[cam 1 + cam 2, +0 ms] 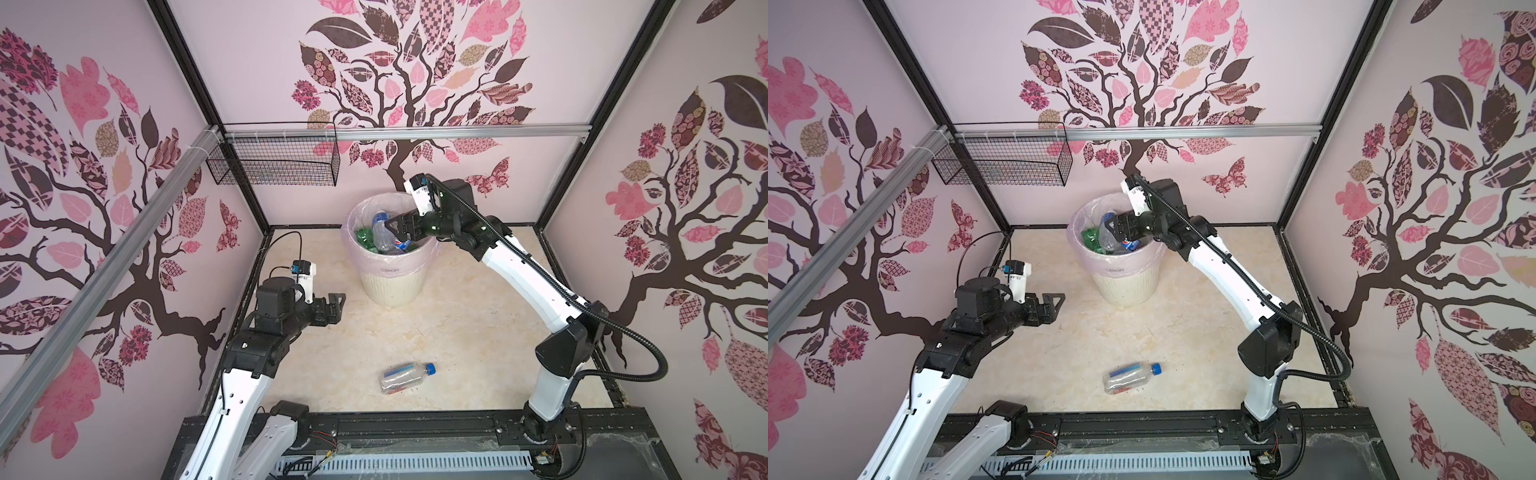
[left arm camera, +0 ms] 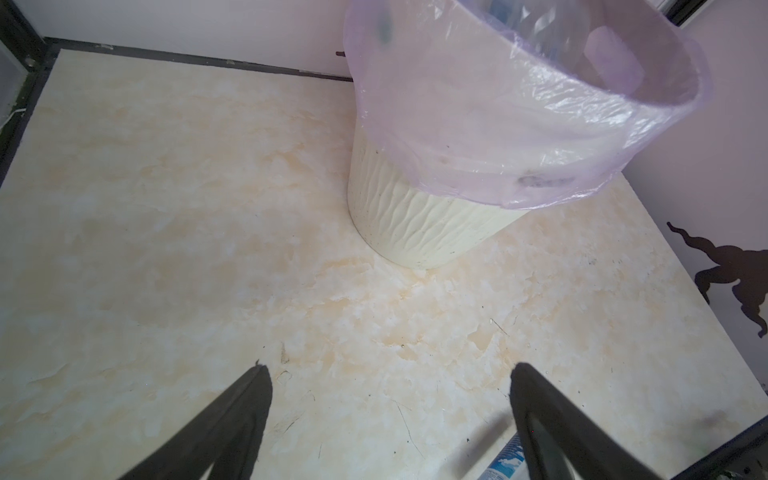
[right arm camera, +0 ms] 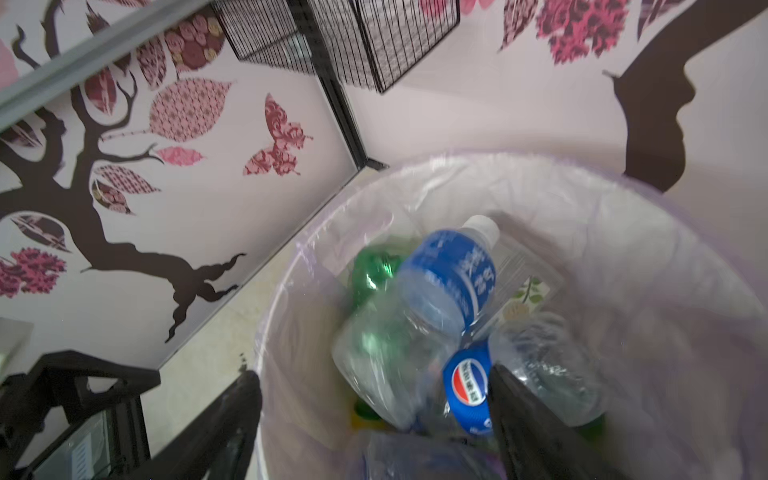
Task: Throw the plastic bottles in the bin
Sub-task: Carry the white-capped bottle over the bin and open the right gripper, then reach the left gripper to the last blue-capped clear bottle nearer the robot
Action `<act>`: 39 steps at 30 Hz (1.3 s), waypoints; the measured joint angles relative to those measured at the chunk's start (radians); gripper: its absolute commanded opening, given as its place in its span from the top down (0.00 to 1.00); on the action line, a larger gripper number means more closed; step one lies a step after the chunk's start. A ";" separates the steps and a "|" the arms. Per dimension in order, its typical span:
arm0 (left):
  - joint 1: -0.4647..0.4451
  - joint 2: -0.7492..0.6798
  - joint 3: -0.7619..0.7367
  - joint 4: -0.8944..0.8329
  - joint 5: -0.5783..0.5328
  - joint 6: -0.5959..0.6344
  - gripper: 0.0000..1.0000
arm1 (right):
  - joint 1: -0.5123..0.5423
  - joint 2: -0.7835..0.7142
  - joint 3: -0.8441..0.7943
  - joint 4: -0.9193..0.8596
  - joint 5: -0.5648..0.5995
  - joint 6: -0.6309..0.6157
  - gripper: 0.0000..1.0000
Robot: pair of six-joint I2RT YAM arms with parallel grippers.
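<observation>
Inside, marbled cream tabletop, leaf-patterned walls.

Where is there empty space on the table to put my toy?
Bare table lies between the bin and the lying bottle, and between that bottle and the right arm. Inside the bin it is crowded with bottles, under the right tool.

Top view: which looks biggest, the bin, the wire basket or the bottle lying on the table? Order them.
1-2. Bin and black wire basket: too alike to rank; the basket spreads wider, the bin taller.
3. Blue-capped bottle on the table: clearly smallest.
</observation>
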 measured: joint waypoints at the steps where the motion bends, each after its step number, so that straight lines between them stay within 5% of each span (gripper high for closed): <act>1: 0.000 -0.003 0.000 0.000 0.003 0.001 0.06 | -0.002 -0.031 -0.055 0.000 0.002 0.001 0.12; 7: -0.011 0.012 0.016 -0.014 0.057 0.032 0.07 | -0.047 -0.295 -0.358 0.053 0.068 0.016 0.10; 17: -0.239 0.094 0.027 -0.018 0.113 0.094 0.18 | -0.066 -0.632 -0.660 0.141 0.284 0.028 0.02; 24: -0.338 0.107 0.027 -0.013 0.203 0.130 0.14 | -0.196 -0.659 -0.857 0.154 0.307 0.116 0.02; 35: -0.671 0.333 0.023 0.026 0.042 0.089 0.13 | -0.285 -0.661 -0.972 0.168 0.270 0.213 0.00; 39: -0.711 0.421 0.002 0.066 0.031 0.069 0.12 | -0.285 -0.661 -0.980 0.174 0.270 0.213 0.00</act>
